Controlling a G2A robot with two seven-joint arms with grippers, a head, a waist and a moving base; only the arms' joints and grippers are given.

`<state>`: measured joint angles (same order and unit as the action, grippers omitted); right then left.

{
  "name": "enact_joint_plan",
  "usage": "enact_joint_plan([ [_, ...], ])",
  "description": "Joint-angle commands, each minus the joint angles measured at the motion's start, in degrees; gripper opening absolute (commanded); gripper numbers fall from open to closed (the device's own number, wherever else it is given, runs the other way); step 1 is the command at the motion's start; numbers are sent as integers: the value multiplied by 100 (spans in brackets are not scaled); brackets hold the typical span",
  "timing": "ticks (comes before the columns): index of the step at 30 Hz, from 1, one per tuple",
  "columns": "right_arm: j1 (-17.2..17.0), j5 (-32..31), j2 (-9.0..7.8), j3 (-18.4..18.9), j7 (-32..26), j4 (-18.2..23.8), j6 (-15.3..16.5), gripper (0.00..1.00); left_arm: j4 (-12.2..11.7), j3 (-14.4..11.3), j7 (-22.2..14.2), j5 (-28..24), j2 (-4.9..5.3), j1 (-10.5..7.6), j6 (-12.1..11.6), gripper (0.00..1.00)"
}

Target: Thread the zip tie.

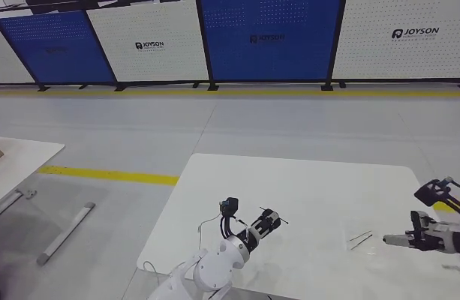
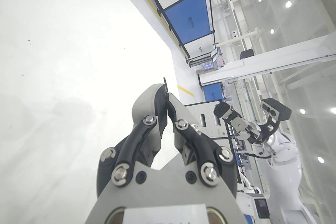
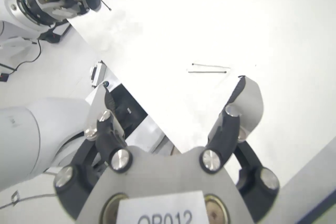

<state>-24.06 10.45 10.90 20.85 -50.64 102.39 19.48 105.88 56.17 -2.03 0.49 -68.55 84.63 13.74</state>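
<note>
White table (image 1: 305, 180) sits under both arms. My left claw (image 2: 167, 93) is pinched tight on one zip tie (image 2: 165, 83), near 9 o'clock from the middle. That tie is thin, so I think it may slip or twist. My right claw (image 3: 173, 82) is wide apart at 3 o'clock. Two spare ties (image 3: 207, 72) lie between the claws.

The zip tie (image 2: 165, 83) was pinched between the pads of the left gripper (image 2: 167, 97), both ends poking well out. Two more ties (image 3: 207, 72), well away from that gripper, were too thin to tell head from tail.
</note>
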Motion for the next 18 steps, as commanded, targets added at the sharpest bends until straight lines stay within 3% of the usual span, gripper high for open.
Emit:
enact_joint_plan([
  [1, 98, 30, 181, 38, -620, -212, 0, 100, 0, 0, 0, 0, 0, 0, 0, 0],
  [3, 178, 20, 439, -2, -1078, -461, -107, 100, 0, 0, 0, 0, 0, 0, 0, 0],
  [6, 326, -122, 872, -84, -1324, -859, -250, 100, 0, 0, 0, 0, 0, 0, 0, 0],
  [18, 319, -118, 881, -12, -1373, -893, -243, 100, 0, 0, 0, 0, 0, 0, 0, 0],
])
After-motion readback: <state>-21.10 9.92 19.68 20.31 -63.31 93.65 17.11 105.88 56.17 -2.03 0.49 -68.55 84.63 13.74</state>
